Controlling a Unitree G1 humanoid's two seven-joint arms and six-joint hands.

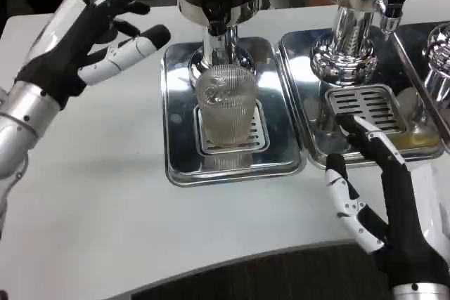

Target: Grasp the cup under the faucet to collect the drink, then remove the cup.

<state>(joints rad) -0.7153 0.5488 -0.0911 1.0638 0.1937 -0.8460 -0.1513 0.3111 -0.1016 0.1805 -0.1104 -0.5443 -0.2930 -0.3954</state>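
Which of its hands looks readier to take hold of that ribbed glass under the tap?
Probably the left hand: it hovers open beside the cup, fingers pointing past it, with nothing between. The right hand hovers lower, fingertips over the neighbouring tray.

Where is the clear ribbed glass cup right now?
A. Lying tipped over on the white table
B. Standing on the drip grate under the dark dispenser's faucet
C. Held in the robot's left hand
B: the clear ribbed glass cup stands upright on the slotted drip grate beneath the black faucet, untouched by either hand.
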